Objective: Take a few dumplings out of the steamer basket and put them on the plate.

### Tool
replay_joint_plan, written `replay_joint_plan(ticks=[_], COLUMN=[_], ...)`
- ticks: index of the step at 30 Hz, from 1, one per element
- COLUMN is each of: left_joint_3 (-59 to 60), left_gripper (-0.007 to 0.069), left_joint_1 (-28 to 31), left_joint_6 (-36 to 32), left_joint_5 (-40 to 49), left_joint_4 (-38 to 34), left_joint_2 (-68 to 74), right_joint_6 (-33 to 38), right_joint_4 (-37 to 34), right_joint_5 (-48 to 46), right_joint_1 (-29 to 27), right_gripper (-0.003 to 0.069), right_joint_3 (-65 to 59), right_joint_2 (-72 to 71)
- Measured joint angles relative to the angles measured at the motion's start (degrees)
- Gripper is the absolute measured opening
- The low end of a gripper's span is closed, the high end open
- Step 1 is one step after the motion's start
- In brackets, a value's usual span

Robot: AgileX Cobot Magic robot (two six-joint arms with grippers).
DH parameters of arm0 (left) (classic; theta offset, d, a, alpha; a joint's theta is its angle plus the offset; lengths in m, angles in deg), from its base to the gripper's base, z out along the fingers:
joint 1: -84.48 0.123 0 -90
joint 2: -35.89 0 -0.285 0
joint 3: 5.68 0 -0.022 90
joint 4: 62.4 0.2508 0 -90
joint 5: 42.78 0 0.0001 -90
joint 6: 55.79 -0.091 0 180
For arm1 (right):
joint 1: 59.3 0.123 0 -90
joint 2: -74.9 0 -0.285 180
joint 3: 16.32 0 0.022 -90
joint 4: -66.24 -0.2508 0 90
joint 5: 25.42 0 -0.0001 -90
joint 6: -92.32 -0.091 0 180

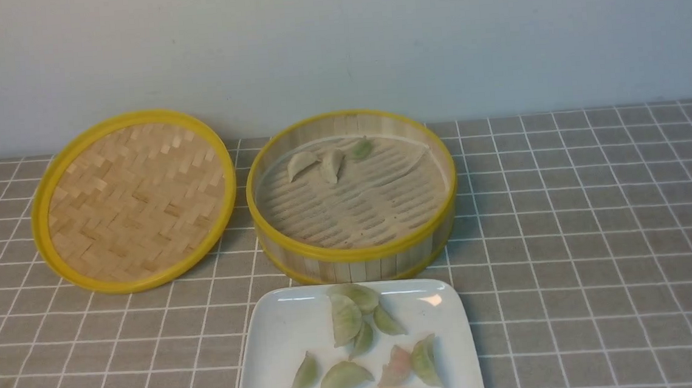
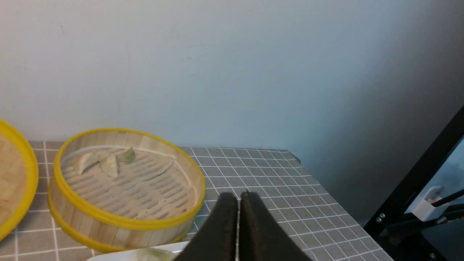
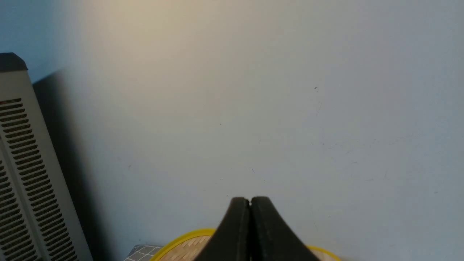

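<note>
The steamer basket stands at the table's middle back. Three dumplings lie at its far side; they also show in the left wrist view. The white plate sits in front of it at the near edge and holds several dumplings. Neither gripper shows in the front view. My left gripper is shut and empty, raised near the plate's corner, well in front of the basket. My right gripper is shut and empty, facing the wall.
The flat woven lid with a yellow rim leans to the left of the basket; its rim shows under the right gripper. A grey checked cloth covers the table. A vented grey panel stands by the wall.
</note>
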Motion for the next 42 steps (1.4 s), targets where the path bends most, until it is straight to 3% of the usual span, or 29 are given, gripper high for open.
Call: replay_joint_plan(ticks=[7, 13, 25, 42], left_joint_3=[0.31, 7.61, 34.63, 38.14], left_gripper=[-0.0005, -0.0005, -0.0005, -0.0005], left_joint_1=[0.0, 0.85, 22.87, 24.7], left_joint_6=[-4.53, -15.27, -17.95, -18.15], left_joint_5=[-0.05, -2.17, -6.6, -9.24], left_joint_4=[5.47, 16.42, 11.7, 11.26], left_joint_2=[0.0, -1.04, -13.06, -13.08], right_joint_6=[0.0, -0.02, -0.07, -0.13], right_joint_4=[0.0, 0.0, 0.0, 0.0], right_joint_5=[0.0, 0.0, 0.01, 0.0], right_joint_1=[0.0, 0.0, 0.0, 0.0], right_gripper=[-0.0013, -0.0013, -0.0013, -0.0013], right_joint_3=[0.0, 0.0, 0.0, 0.0], right_joint_2=[0.0, 0.0, 0.0, 0.0])
